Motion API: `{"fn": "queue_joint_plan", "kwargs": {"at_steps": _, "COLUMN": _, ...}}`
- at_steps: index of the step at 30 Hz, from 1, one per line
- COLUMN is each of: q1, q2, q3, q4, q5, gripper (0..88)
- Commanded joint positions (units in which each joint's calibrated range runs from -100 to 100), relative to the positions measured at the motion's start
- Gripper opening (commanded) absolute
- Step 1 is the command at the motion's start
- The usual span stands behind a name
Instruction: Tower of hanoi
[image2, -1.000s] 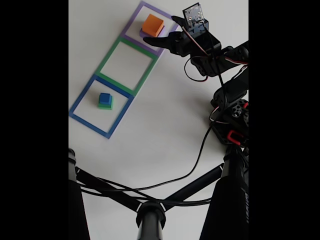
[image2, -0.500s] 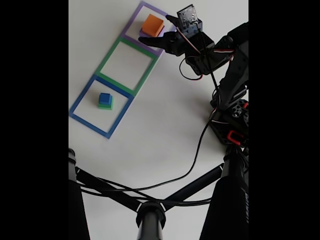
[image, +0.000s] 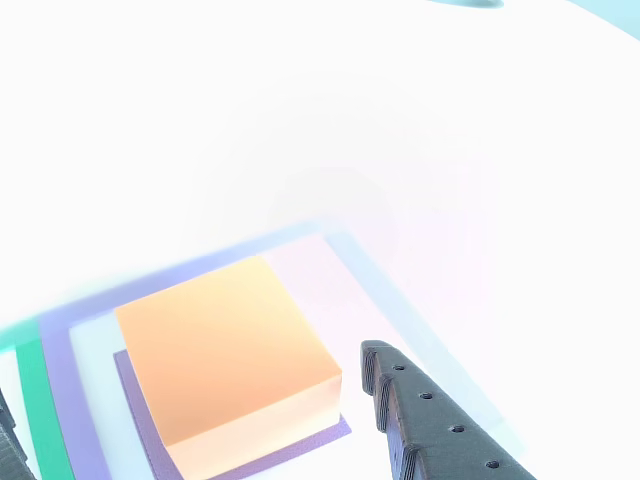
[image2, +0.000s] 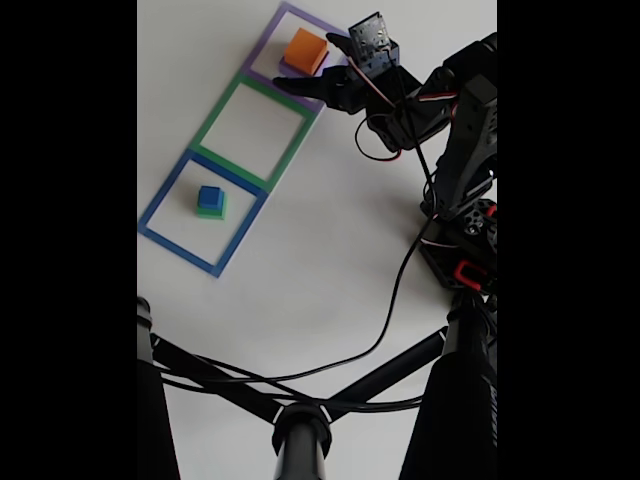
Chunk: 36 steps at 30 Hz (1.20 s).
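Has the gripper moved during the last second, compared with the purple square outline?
Yes. In the fixed view the gripper has moved left, toward the orange block inside the purple square outline.

We see the gripper (image2: 305, 65) spread wide at the purple outline (image2: 268, 40), one finger on each side of the orange block (image2: 304, 50), which sits on the purple slab (image: 135, 395). The green outline (image2: 222, 112) encloses bare table. In the blue outline (image2: 172, 188) the blue cube (image2: 210, 197) rests on a green piece (image2: 211, 213). A tripod (image2: 300, 425) and cable (image2: 380, 330) cross the near table.
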Motion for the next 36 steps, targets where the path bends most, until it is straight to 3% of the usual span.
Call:
{"fn": "queue_joint_plan", "kwargs": {"at_steps": 1, "q1": -0.28, "q2": 0.07, "q3": -2.41, "q4": -1.8, "q5": 0.0, "gripper": 42.2}}
{"fn": "queue_joint_plan", "kwargs": {"at_steps": 7, "q1": -1.05, "q2": 1.2, "q3": -3.41, "q4": -2.12, "q5": 0.0, "gripper": 41.2}}
{"fn": "queue_joint_plan", "kwargs": {"at_steps": 36, "q1": -2.2, "q2": 1.52, "q3": -3.69, "q4": -2.28, "q5": 0.0, "gripper": 14.0}}
